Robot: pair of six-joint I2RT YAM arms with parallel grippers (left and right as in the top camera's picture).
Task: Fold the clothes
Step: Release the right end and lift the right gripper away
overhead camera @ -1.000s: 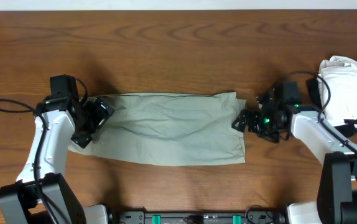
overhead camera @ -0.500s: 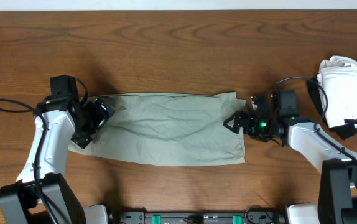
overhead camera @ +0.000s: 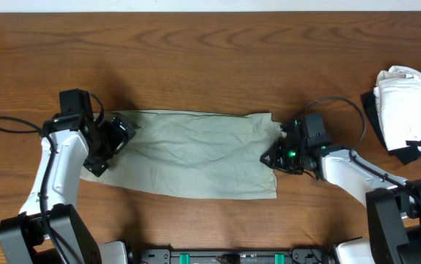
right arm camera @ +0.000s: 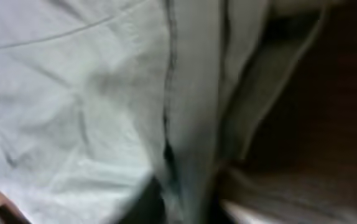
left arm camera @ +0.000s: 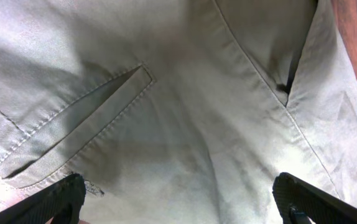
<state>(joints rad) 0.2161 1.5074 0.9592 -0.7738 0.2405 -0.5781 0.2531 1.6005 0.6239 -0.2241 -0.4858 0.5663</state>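
The clothes (overhead camera: 192, 154) are one wrinkled grey-green garment lying flat across the table's middle. My left gripper (overhead camera: 111, 149) hovers over its left end, open. In the left wrist view its two dark fingertips (left arm camera: 60, 198) stand wide apart above the cloth (left arm camera: 185, 124), near a stitched pocket slit (left arm camera: 85, 118), with nothing between them. My right gripper (overhead camera: 271, 155) sits at the garment's right edge, shut on the clothes. The blurred right wrist view shows a bunched fold of cloth (right arm camera: 191, 124) running down into the jaws of the gripper (right arm camera: 185, 202).
A pile of white cloth (overhead camera: 408, 110) on something dark lies at the far right edge. A black cable (overhead camera: 9, 125) loops by the left arm. Bare wooden table (overhead camera: 210, 59) stretches behind the garment.
My right gripper slid left onto the garment's right edge and shut on it, and that edge has shifted slightly left. The left arm has stayed still and open.
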